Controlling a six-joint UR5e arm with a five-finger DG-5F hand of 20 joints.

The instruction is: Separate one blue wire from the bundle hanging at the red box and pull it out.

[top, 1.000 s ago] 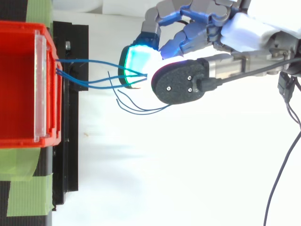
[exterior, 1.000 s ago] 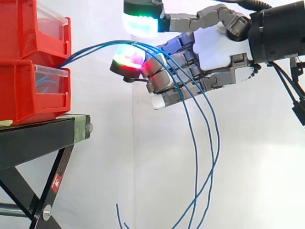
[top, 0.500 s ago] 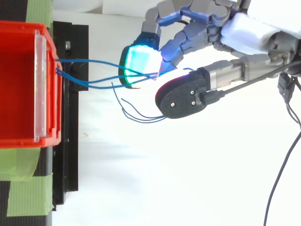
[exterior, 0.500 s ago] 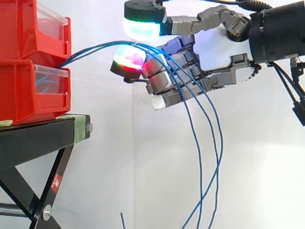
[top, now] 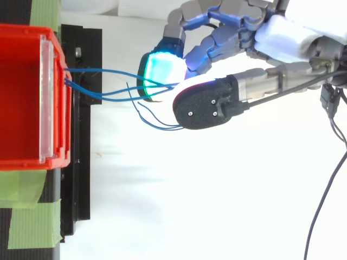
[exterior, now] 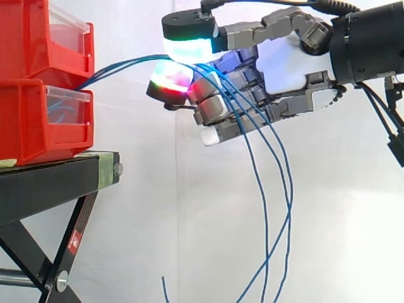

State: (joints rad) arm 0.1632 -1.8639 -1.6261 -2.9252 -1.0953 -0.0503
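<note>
The hand [exterior: 287, 63] hovers beside the stacked red bins [exterior: 38, 120], fingers curled and thumb pad clamping the blue wires [exterior: 120, 63] (three strands, it seems). They run from between the bins, then hang below.

Bins: two red plastic bins [exterior: 38, 120] stacked on black metal stand [exterior: 50, 183], at left in side view.
Wires: thin blue wires [top: 100, 70] exit btwn upper & lower bin, run right to hand, then hang down.
Hand: robot hand [exterior: 287, 63] right of bins, apart from them; wires pass btwn thumb above & fingers [exterior: 169, 79] below.
</note>
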